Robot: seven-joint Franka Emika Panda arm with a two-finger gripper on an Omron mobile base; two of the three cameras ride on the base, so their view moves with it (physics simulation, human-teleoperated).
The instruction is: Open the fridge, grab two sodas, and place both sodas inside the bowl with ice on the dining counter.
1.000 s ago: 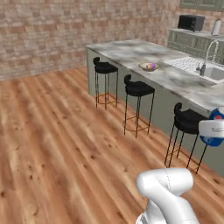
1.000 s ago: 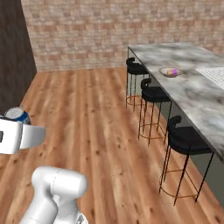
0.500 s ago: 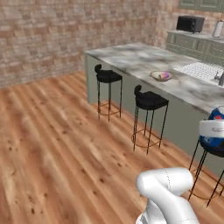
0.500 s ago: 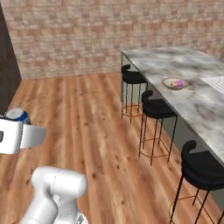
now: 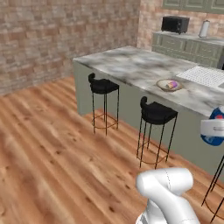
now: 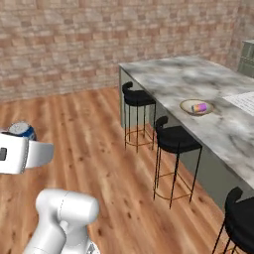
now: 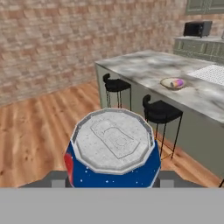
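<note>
My fingers are clamped on the blue can, low centre of the hand view. The base has swung closer: the counter now looms larger, the bowl with the pink can at right. Delivery nears.

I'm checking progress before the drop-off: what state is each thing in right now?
Blue soda can: upright, held in the gripper, away from the counter.
Gripper: shut on the blue soda can, jaws on either side of it.
Bowl: on the dining counter, upright, a pink can already lying inside.
Bar stools: standing along the counter, unoccupied.
Microwave: door closed, on the far wall counter.
</note>
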